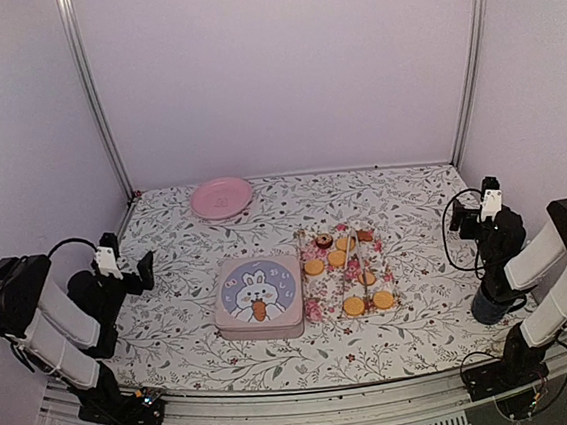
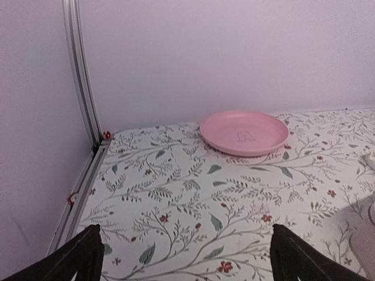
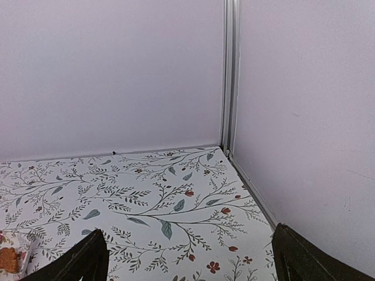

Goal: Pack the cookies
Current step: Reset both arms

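Left gripper (image 2: 184, 249) sat at the left edge of the table (image 1: 413, 200), jaws spread wide with nothing between them, facing the pink plate (image 1: 222, 198) at far left. The bunny tin (image 1: 258, 296) lay near centre, lid on. The cookies (image 1: 354, 306) lay just right of the tin on a floral sheet (image 1: 322, 305), mostly orange, with a couple of dark ones at the far end. Right gripper (image 3: 187, 246) was at the right edge, also wide open and empty, facing the far right corner.

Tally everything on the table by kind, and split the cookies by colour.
Pink plate: 1
Bunny tin: 1
Floral packet: 1
Golden cookies: 6
Brown cookies: 2
Total: 11, as far as the overhead view shows.
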